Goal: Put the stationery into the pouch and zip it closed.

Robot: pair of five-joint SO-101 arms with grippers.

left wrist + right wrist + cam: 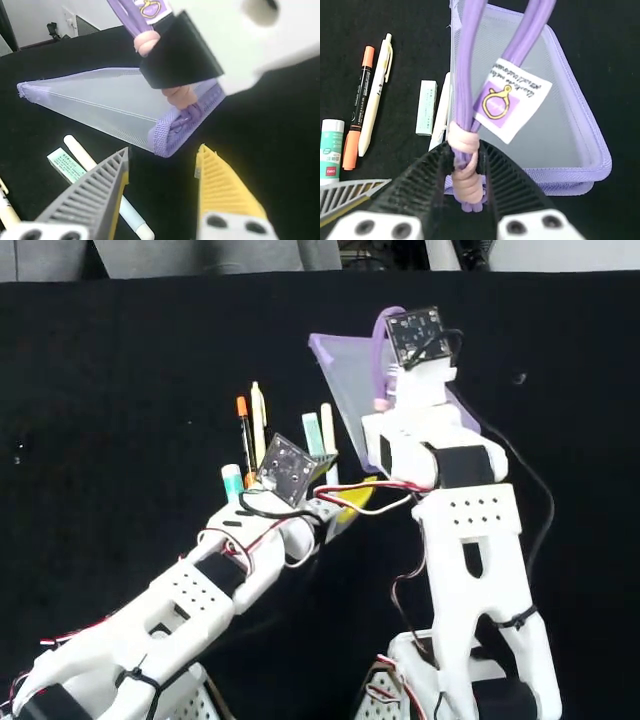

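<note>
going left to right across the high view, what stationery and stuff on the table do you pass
glue stick → orange marker → cream pen → mint eraser → white pen → pouch

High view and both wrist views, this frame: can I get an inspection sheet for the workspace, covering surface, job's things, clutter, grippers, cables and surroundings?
Surface: black table.
Job's things: purple pouch, pulled up at one end by its strap. The orange marker, cream pen, glue stick, green block and white pen lie beside it, with none seen inside.
Clutter: nothing seen.
Grippers: the right gripper is shut on the strap at its pink knot. The left gripper is open near the pouch's corner and holds nothing.
Cables: loose wires run along the left arm, and a black cable runs beside the right arm.
Surroundings: grey backdrop beyond the table's far edge.
</note>
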